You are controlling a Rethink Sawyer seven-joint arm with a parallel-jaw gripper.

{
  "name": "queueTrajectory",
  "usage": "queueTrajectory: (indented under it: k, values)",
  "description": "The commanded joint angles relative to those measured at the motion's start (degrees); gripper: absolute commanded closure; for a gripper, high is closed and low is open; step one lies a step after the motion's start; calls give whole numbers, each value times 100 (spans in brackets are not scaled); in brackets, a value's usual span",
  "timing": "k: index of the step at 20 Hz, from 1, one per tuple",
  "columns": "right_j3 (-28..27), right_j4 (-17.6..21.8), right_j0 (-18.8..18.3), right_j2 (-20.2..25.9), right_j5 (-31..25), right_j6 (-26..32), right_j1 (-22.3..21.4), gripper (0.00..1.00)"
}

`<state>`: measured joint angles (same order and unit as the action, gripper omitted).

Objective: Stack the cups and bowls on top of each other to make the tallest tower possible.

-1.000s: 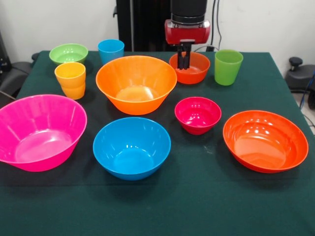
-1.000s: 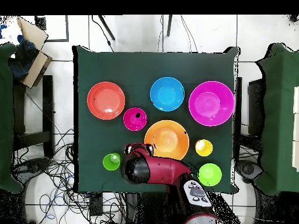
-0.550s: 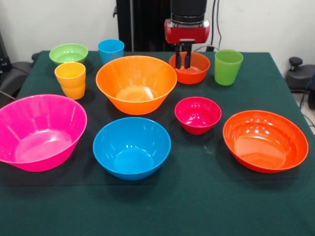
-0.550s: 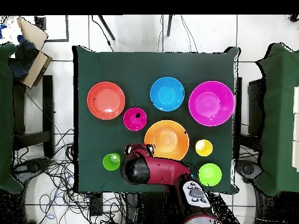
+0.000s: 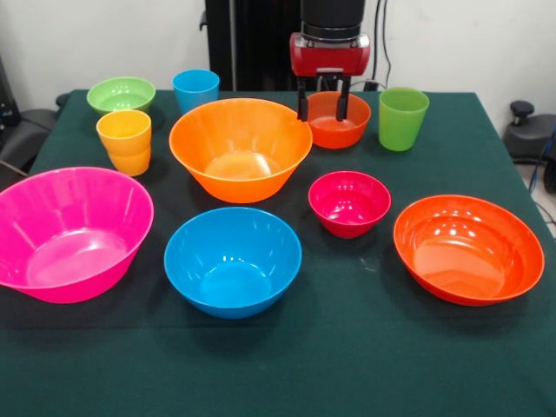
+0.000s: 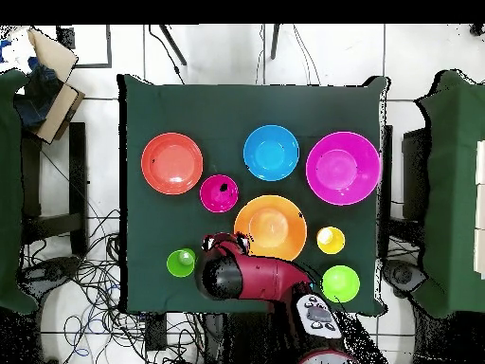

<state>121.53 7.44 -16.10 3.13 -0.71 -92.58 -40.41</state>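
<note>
Hidden in the overhead view under the red arm [image 6: 256,277]: the small orange-red bowl [image 5: 336,120] and the blue cup [image 5: 195,89]. Cut off by the front view's left edge: the big pink bowl [image 5: 69,233]. Cut off at its top edge: the arm's upper part. Blocked by the gripper's left finger: the small orange-red bowl's left rim.

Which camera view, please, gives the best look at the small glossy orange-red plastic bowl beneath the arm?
The front view: the small glossy orange-red plastic bowl shows its rim, wall and inside, with the gripper open, its jaws straddling the left part of it. In the overhead view the red and black arm covers the bowl completely.
</note>
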Motion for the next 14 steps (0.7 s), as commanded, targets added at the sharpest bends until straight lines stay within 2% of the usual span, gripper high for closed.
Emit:
queueTrajectory:
  k: [1, 6, 8, 14]
  values:
    - [-66, 149, 68, 310, -192, -693, -122, 0]
    - [-95, 127, 72, 279, -226, -694, -130, 0]
    - [-48, 97, -87, 385, -258, -716, -44, 0]
    - [-38, 286, -86, 304, 169, -720, 215, 0]
